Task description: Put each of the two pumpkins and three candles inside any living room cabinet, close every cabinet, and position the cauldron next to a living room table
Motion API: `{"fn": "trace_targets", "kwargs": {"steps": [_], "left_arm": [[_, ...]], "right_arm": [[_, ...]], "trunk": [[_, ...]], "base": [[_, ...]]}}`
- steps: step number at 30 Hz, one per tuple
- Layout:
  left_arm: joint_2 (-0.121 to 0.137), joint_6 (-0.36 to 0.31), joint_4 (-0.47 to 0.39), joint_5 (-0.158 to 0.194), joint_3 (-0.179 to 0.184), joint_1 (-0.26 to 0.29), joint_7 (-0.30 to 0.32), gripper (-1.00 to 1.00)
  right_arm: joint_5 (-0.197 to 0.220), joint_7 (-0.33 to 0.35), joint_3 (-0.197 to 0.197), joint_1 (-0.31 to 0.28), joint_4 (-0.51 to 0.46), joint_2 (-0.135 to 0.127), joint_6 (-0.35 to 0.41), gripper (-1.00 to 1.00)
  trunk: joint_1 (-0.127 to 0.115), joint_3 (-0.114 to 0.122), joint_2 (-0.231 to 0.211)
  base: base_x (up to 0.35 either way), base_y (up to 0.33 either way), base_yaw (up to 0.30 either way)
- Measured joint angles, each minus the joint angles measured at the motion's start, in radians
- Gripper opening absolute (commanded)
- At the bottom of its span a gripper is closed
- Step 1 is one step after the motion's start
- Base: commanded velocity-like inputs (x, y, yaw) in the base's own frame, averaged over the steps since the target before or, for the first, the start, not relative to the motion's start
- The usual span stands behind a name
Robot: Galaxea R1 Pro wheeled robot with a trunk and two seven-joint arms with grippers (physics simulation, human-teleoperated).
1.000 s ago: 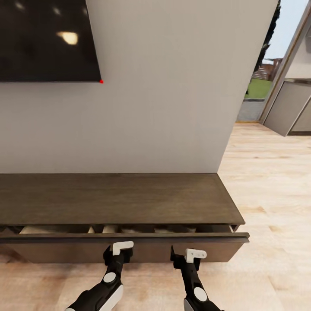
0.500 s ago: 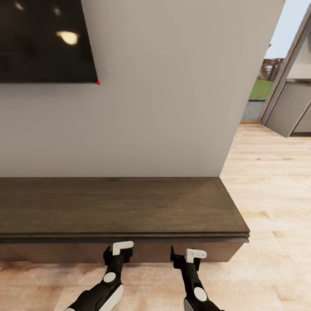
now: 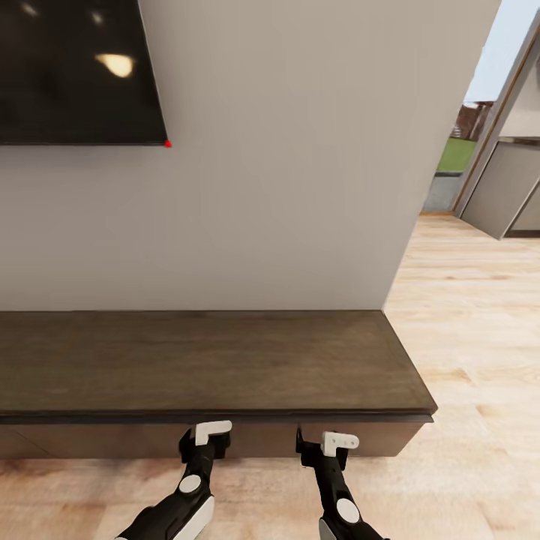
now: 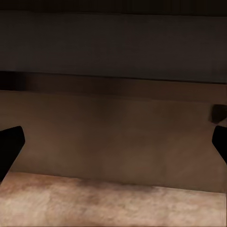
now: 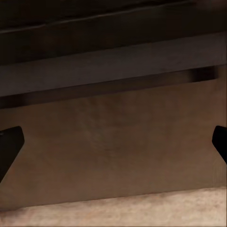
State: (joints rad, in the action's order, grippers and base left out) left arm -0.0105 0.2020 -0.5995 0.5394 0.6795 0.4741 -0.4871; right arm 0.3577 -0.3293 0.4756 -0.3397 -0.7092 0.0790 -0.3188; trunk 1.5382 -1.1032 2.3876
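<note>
Now the cabinet (image 3: 202, 360) drawer at lower frame sits flush, closed since a second ago; left pincer (image 3: 212, 429) and right pincer (image 3: 339, 441) both released, empty.

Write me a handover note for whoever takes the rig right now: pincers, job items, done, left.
Left pincer: open, empty, right at the cabinet front.
Right pincer: open, empty, at the same drawer front.
Cabinet: the drawer front now sits flush under the top; a second ago it was pulled out, with pale things inside.
Pumpkins, candles, cauldron, coffee table: can't place any of them from these views.
Done: this drawer looks shut.
Left: confirm both pumpkins and all three candles are stored, check the other cabinet fronts beyond the head view's left edge, then set the cauldron beside the coffee table.
</note>
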Motion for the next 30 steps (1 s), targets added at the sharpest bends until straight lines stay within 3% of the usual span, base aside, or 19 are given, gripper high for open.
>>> {"fn": "trace_targets", "kwargs": {"steps": [8, 12, 30], "left_arm": [[0.001, 0.001, 0.001, 0.012, 0.000, -0.011, 0.003, 1.00], [0.000, 0.001, -0.001, -0.005, -0.002, 0.006, 0.003, 1.00], [0.001, -0.007, -0.010, -0.003, -0.002, 0.006, 0.006, 1.00]], "right_arm": [[0.000, 0.000, 0.000, 0.000, 0.000, 0.000, 0.000, 1.00], [0.000, 0.000, 0.000, 0.000, 0.000, 0.000, 0.000, 1.00], [0.005, 0.000, -0.001, 0.000, -0.002, 0.000, 0.019, 1.00]], "trunk": [[0.001, 0.000, 0.000], [0.001, 0.000, 0.000], [0.001, 0.000, 0.000]], "base": [[0.003, 0.000, 0.000], [-0.202, 0.000, 0.000], [-0.221, 0.000, 0.000]]}}
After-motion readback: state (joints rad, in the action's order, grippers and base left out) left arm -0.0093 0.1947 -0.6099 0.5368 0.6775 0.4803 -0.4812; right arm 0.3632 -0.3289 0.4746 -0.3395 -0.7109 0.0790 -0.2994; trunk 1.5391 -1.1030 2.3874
